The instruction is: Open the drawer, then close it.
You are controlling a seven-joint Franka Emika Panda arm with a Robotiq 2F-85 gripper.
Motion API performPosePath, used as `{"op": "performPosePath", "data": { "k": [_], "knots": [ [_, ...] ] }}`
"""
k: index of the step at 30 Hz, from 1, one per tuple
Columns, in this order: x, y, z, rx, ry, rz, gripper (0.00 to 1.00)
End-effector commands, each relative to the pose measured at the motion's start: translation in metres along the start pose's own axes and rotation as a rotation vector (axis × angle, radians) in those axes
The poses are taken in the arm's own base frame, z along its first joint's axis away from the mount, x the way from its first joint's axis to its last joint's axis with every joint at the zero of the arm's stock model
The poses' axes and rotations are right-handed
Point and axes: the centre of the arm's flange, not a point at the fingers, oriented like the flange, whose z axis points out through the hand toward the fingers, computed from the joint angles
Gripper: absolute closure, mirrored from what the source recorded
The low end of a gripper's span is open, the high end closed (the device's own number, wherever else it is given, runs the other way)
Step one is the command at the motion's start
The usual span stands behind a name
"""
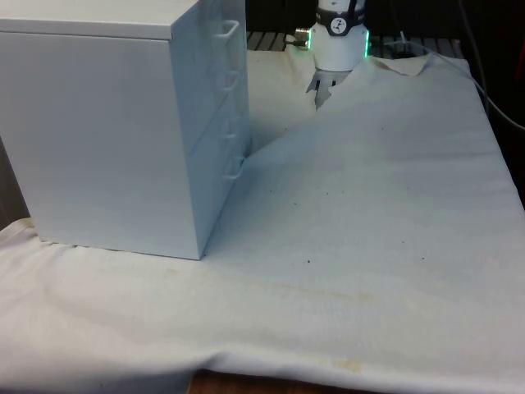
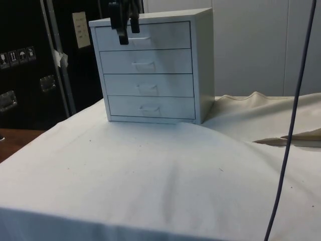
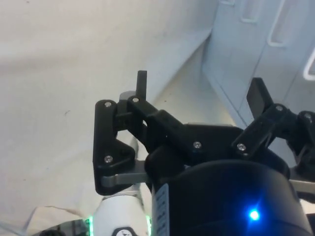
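A white chest of drawers (image 1: 98, 131) stands on the cloth at the front view's left, its four drawer fronts facing the side camera (image 2: 145, 65). All the drawers sit flush in the chest. The top drawer (image 2: 160, 36) carries a small white handle (image 2: 142, 38). My black gripper (image 2: 128, 29) hangs in front of the top drawer's upper left part, just beside that handle. In the wrist view my gripper (image 3: 199, 91) is open, with nothing between its fingertips (image 3: 141, 82), and the drawer fronts with their handles (image 3: 278, 30) lie past the fingers.
White cloth (image 1: 369, 213) covers the table, with a raised fold (image 1: 328, 107) near the robot base (image 1: 336, 41). A grey cable (image 2: 295, 110) hangs down near the side camera. Dark cabinets (image 2: 30, 65) stand behind the chest.
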Motion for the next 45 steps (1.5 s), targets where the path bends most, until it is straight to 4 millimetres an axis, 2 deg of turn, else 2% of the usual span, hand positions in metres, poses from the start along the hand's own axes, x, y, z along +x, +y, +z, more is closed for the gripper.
{"op": "performPosePath", "data": {
  "k": [1,24,45],
  "knots": [
    [0.001,-0.001,0.001,-0.021,0.003,0.002,0.00],
    [0.001,-0.004,0.004,-0.054,-0.004,-0.002,0.00],
    [0.020,0.002,0.020,-0.214,-0.008,-0.013,0.00]
  ]
}}
